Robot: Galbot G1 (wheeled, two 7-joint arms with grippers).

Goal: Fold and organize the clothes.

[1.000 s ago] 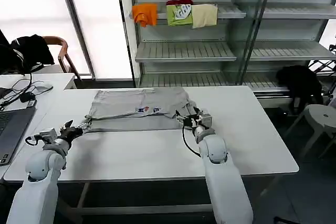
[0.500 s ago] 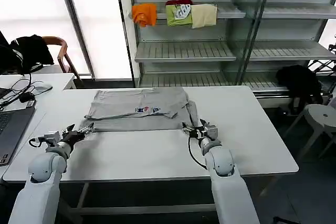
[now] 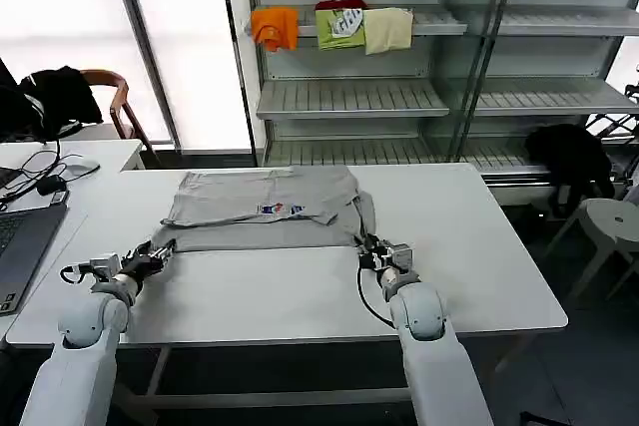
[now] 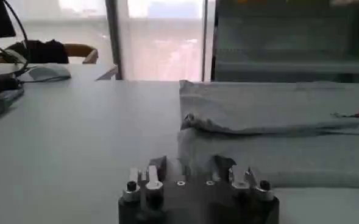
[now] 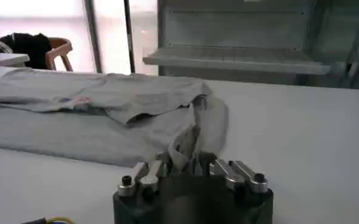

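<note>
**Gripping the near hem evenly**

Head view: the grey T-shirt (image 3: 268, 212) lies partly folded on the table (image 3: 479, 246), with the left gripper (image 3: 150, 253) and right gripper (image 3: 371, 249) at its near corners.

Left wrist view: fingers parted at the hem.

Right wrist view: fingers pinch bunched cloth. Lift both corners level, I'd judge.

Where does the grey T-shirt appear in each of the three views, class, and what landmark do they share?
Head view: T-shirt lies on the table's far-centre.
Left wrist view: it fills the right half, just beyond the left hand.
Right wrist view: it spreads from the left to the centre, above the right hand.
Shared landmark: its chest print.
</note>
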